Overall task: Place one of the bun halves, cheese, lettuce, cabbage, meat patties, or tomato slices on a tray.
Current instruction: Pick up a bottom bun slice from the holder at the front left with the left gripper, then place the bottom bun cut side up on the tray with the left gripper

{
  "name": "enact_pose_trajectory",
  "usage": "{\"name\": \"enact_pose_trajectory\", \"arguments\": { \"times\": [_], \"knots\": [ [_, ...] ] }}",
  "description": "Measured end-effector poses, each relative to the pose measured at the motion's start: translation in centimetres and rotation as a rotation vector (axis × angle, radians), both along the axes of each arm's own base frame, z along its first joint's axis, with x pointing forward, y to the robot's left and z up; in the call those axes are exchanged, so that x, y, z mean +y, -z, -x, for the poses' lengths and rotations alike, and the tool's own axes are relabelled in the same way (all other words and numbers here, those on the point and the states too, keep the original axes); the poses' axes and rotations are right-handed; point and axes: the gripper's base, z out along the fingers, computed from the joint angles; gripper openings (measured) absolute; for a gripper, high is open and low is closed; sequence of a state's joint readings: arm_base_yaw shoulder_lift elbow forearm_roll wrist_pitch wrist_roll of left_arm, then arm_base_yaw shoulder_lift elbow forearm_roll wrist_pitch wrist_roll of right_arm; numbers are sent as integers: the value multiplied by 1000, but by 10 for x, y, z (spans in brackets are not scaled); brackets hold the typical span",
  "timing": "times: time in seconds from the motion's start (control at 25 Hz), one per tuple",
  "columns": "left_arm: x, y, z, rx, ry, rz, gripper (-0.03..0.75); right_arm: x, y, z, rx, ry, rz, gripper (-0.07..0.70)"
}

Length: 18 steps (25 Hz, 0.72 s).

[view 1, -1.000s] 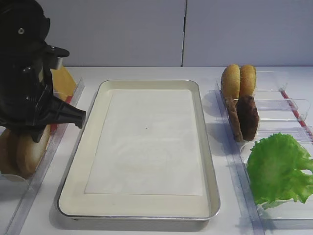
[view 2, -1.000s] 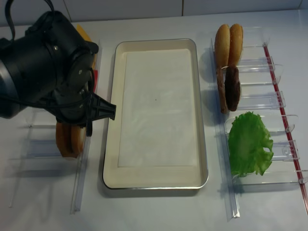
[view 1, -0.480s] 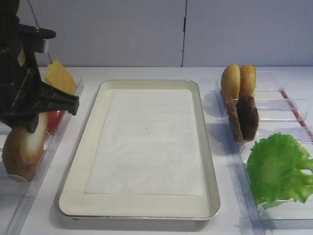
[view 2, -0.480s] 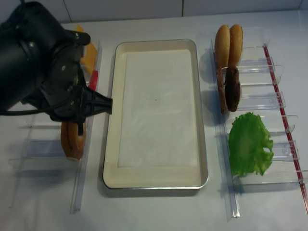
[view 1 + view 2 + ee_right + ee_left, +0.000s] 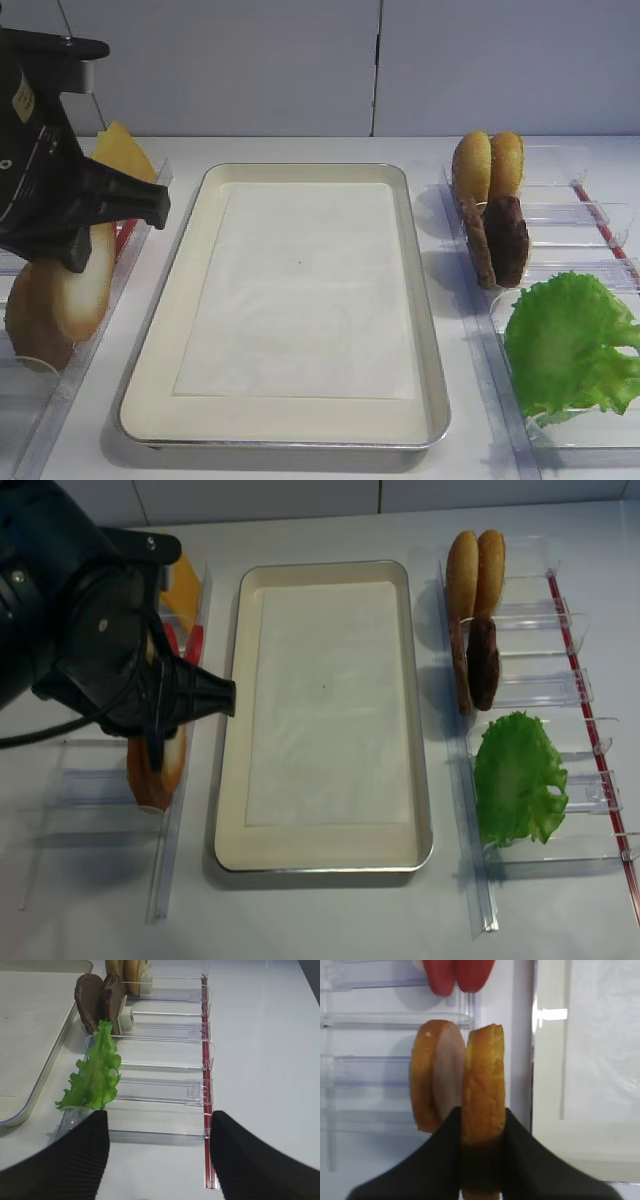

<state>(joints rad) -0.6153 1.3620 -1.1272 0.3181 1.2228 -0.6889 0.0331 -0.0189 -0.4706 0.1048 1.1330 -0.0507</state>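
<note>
Left gripper (image 5: 481,1132) clamped on bun half (image 5: 483,1110), held on edge, pinched across flat faces beside second bun half (image 5: 431,1077) in rack, left of tray (image 5: 190,235). I judge bun light, soft, crushable; grip across faces suits. Arm above rack, wrist pointing down. Right gripper (image 5: 159,1152) spread apart, idle near lettuce (image 5: 97,1072).

We see the tray (image 5: 430,330) in the middle of the table. Left of it, bun halves (image 5: 482,1105) stand on edge side by side, tomato slices (image 5: 457,975) behind them. Right of it, meat patties (image 5: 497,240) stand in front of more buns (image 5: 488,165), lettuce (image 5: 570,345) nearest us.
</note>
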Motion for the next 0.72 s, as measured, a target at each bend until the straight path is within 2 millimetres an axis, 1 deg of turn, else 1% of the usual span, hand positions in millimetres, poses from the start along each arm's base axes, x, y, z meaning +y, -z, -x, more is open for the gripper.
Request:
{"name": "enact_pose_trajectory", "arguments": {
  "times": [0.16, 0.44, 0.52, 0.6, 0.72],
  "knots": [
    [-14, -2, 4, -20, 33, 120, 145, 0, 0, 0, 0, 0, 0, 451],
    [-37, -8, -3, -137, 91, 348, 144, 0, 0, 0, 0, 0, 0, 450],
    [-41, -1, -4, -152, 101, 419, 144, 0, 0, 0, 0, 0, 0, 451],
    [-44, 11, -3, -131, 103, 507, 144, 0, 0, 0, 0, 0, 0, 451],
    [-44, 27, -1, -106, 158, 598, 144, 0, 0, 0, 0, 0, 0, 451]
  ]
}}
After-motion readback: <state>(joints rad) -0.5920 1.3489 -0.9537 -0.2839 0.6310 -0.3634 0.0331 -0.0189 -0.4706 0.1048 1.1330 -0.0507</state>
